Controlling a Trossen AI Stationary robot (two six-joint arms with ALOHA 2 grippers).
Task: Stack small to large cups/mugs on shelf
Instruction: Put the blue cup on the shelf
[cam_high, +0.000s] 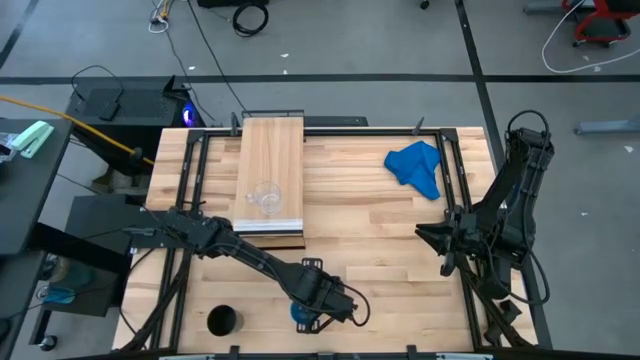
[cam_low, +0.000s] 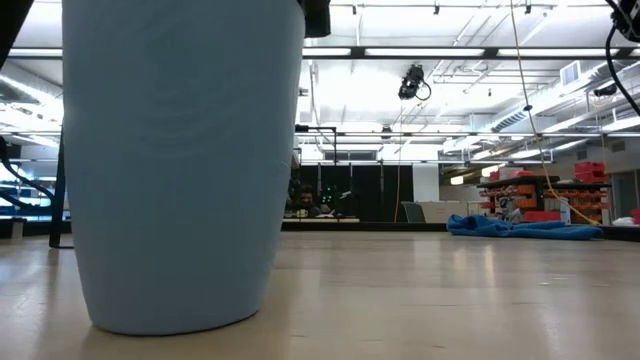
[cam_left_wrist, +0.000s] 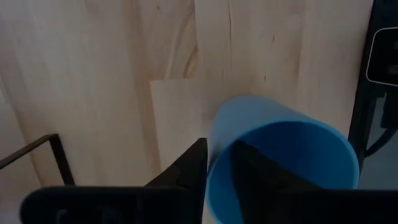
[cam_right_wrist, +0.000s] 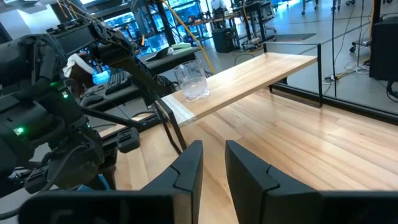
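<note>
Cups first: I count three from the overhead camera; the clear glass cup stands on the shelf, toward its lower end in the frame, just above the pale front strip; the black cup sits alone on the table at the lower left of the frame, well apart from the shelf; the blue cup is at the bottom centre, mostly hidden under my left gripper.

From the left wrist camera I see the left gripper closing on the blue cup; one finger is on the outside of the wall and the other sits inside the rim, so the wall is between them but not yet pinched; the cup stands upright on the table, and in the table-level camera its pale blue side fills the left of the frame with its base on the wood.

My right gripper waits at the right side of the frame, near the table's edge, well away from all three cups; the right wrist camera shows its two fingers parted with nothing between them, and beyond them the glass cup on the shelf.

A blue cloth lies crumpled at the upper right of the table, to the right of the shelf; the table-level camera catches it far off at right.
</note>
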